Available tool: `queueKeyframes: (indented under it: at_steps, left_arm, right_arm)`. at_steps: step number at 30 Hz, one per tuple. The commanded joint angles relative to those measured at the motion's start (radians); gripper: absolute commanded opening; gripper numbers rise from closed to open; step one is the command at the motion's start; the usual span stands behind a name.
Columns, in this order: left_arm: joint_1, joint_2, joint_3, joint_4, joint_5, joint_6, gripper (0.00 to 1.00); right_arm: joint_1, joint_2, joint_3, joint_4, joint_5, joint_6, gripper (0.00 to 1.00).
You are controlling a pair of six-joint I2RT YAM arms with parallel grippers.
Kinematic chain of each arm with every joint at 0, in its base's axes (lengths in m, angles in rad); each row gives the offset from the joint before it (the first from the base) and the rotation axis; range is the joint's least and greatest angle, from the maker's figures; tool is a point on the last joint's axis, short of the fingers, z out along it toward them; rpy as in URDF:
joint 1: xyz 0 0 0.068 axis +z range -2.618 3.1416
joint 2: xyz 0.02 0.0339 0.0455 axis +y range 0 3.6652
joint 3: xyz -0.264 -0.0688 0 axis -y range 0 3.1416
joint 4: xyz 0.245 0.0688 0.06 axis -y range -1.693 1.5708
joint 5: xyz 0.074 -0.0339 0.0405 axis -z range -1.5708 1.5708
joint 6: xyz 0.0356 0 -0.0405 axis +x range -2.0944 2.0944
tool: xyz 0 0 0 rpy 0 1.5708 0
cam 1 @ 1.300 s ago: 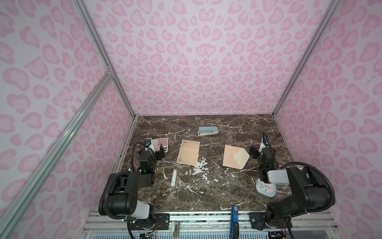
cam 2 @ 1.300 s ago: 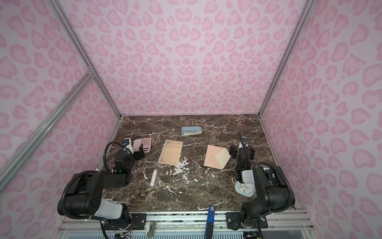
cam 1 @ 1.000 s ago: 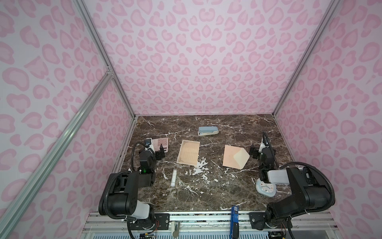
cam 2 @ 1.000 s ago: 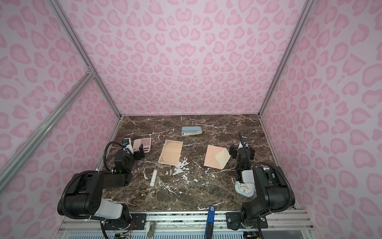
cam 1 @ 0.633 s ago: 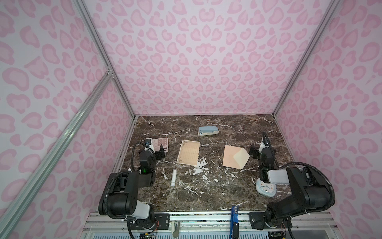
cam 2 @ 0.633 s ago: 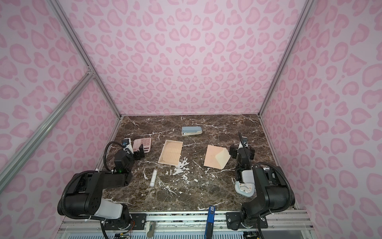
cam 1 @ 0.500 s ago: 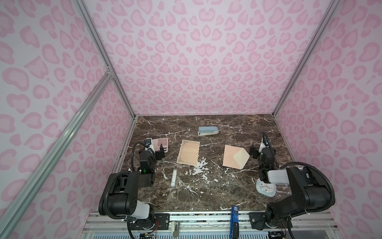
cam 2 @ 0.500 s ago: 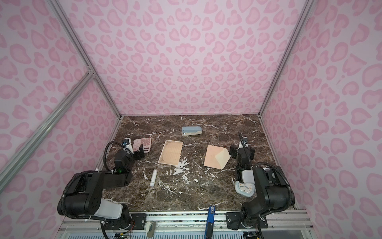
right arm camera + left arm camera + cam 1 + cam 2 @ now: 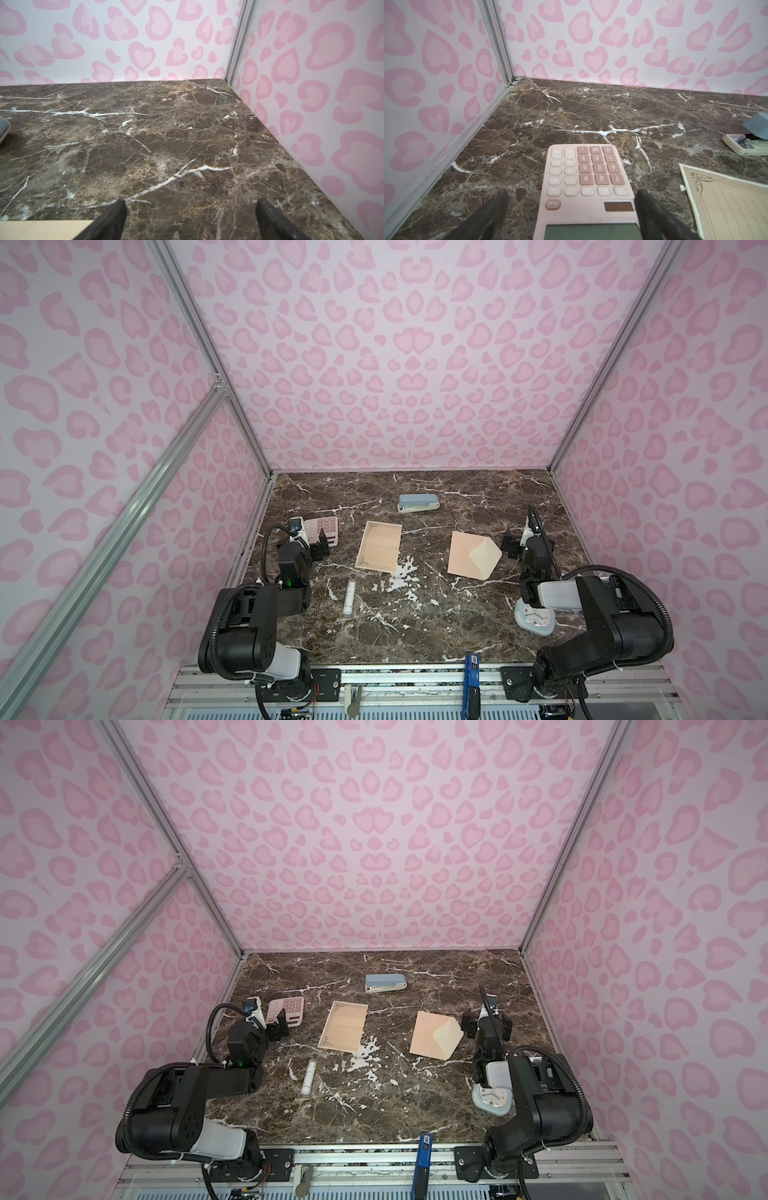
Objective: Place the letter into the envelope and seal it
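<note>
Nothing has moved: my left hand (image 9: 318,546) sits low, jaws wide and empty, straddling the calculator (image 9: 328,526). Letter (image 9: 379,546) and envelope (image 9: 469,553) lie apart mid-counter (image 9: 415,614). My right hand (image 9: 515,546) gapes empty beside the envelope's flap.

You are seeing one letter (image 9: 379,546), one envelope (image 9: 465,553), one calculator (image 9: 326,526), one stapler (image 9: 417,502), one white tube (image 9: 350,596) and one clock (image 9: 534,620).

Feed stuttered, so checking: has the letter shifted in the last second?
No. The letter still lies with its near corner at the same white marble patch.
</note>
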Motion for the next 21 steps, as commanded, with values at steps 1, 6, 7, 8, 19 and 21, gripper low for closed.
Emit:
queueKeyframes:
  at_steps: [1, 6, 7, 8, 19, 21]
  left_arm:
    - [0.0, -0.003, 0.003, 0.015, 0.016, 0.001, 0.97]
    - [-0.009, -0.17, 0.191, -0.452, -0.168, -0.099, 0.93]
    - [-0.009, -0.188, 0.232, -0.529, -0.203, -0.138, 0.92]
    - [-0.009, -0.205, 0.272, -0.596, -0.18, -0.147, 0.87]
    - [-0.154, -0.39, 0.589, -1.259, 0.037, -0.346, 0.77]
    - [-0.186, -0.443, 0.579, -1.323, 0.049, -0.357, 0.78]
  right_arm:
    - [0.007, -0.019, -0.014, 0.049, 0.012, -0.016, 0.99]
    - [0.073, -0.25, 0.153, -0.391, 0.116, 0.006, 0.97]
    - [0.074, -0.285, 0.2, -0.483, 0.134, 0.067, 0.96]
    - [0.074, -0.315, 0.255, -0.581, 0.159, 0.134, 0.97]
    - [0.164, -0.445, 0.616, -1.329, 0.073, 0.562, 0.96]
    - [0.189, -0.462, 0.632, -1.387, 0.027, 0.582, 0.95]
